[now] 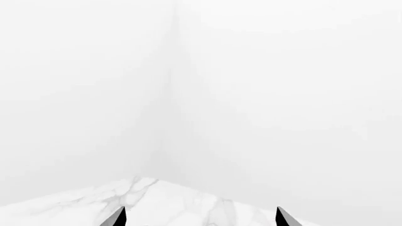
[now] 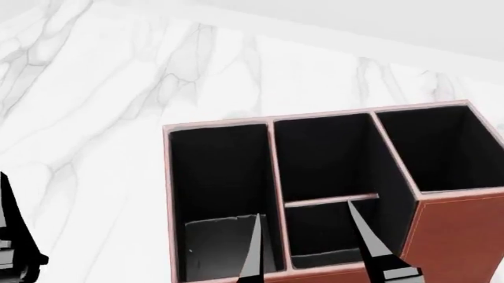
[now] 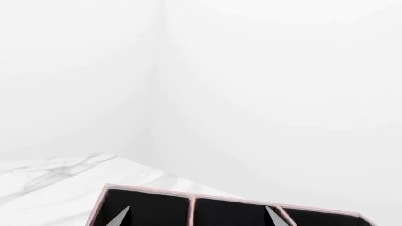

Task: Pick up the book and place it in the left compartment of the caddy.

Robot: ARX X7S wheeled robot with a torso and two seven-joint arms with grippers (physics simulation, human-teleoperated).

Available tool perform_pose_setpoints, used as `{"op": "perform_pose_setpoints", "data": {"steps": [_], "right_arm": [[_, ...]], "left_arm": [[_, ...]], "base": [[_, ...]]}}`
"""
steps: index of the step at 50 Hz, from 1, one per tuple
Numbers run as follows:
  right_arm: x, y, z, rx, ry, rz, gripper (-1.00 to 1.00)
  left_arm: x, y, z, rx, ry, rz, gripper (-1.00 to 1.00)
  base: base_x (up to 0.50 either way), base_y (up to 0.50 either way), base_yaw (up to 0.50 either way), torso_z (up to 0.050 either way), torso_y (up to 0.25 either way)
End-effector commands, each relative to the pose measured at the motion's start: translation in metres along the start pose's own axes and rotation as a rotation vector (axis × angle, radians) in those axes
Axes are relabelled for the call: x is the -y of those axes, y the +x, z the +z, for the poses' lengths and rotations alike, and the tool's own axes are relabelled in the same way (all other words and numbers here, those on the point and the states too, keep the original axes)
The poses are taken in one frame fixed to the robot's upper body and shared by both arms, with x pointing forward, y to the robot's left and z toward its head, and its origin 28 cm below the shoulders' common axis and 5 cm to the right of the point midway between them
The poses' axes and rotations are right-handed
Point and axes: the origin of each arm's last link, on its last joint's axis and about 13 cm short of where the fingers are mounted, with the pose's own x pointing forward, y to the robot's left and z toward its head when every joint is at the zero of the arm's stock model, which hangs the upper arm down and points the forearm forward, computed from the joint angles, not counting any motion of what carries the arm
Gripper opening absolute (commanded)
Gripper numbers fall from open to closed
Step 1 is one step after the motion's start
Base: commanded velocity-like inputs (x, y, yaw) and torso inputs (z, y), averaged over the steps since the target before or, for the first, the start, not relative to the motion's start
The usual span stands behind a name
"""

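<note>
The left compartment (image 2: 216, 177) of the caddy (image 2: 457, 230), lower middle of the head view, is empty, and the book is not in view; take it across the covers. Your right gripper (image 2: 308, 239) hangs spread and empty above the caddy; the left gripper (image 1: 199, 217) is spread too.

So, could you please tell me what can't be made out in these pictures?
- Book: not in sight in any view.
- Left gripper, head view: mostly out of frame.
- Caddy, right wrist view: only its top rim shows.
</note>
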Motion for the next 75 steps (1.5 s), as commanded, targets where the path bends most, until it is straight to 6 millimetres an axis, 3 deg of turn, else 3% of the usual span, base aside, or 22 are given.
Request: {"op": "perform_pose_setpoints", "data": {"steps": [1,19,40,59,75], "right_arm": [[0.000,0.000,-0.001,-0.003,-0.010,0.002,1.00],[0.000,-0.001,0.001,-0.002,-0.005,0.003,1.00],[-0.001,0.000,0.002,0.002,-0.002,0.007,1.00],[-0.001,-0.001,0.002,0.000,-0.001,0.008,1.00],[-0.001,-0.001,0.001,0.000,-0.001,0.008,1.00]], "left_arm": [[-0.016,0.015,0.000,0.008,0.028,0.180,1.00],[-0.039,0.054,-0.008,-0.017,0.061,0.364,1.00],[-0.056,0.095,-0.016,-0.059,0.117,0.338,1.00],[-0.072,0.102,-0.039,-0.189,0.073,0.434,1.00],[-0.072,0.105,-0.050,-0.270,-0.015,0.489,1.00]], "base": [[0.00,0.00,0.00,0.000,0.000],[0.00,0.00,0.00,0.000,0.000],[0.00,0.00,0.00,0.000,0.000],[0.00,0.00,0.00,0.000,0.000],[0.00,0.00,0.00,0.000,0.000]]}}
